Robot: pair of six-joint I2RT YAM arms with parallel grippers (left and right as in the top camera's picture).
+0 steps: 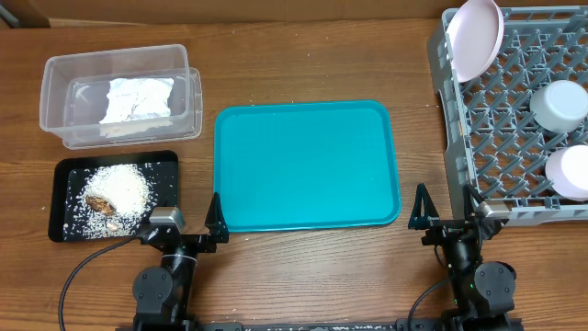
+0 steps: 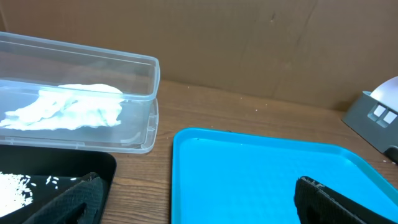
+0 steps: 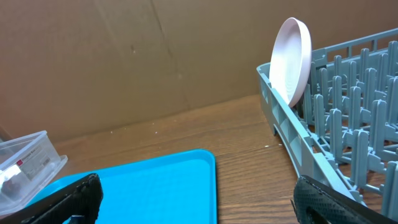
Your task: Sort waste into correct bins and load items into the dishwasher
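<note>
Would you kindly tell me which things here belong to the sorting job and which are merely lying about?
Job: napkin in clear tub; rice on black tray; plate and bowl in dish rack.
Lying about: teal tray; cardboard wall.

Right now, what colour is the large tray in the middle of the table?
Plain teal all over. The tray shows best in the overhead view.
</note>
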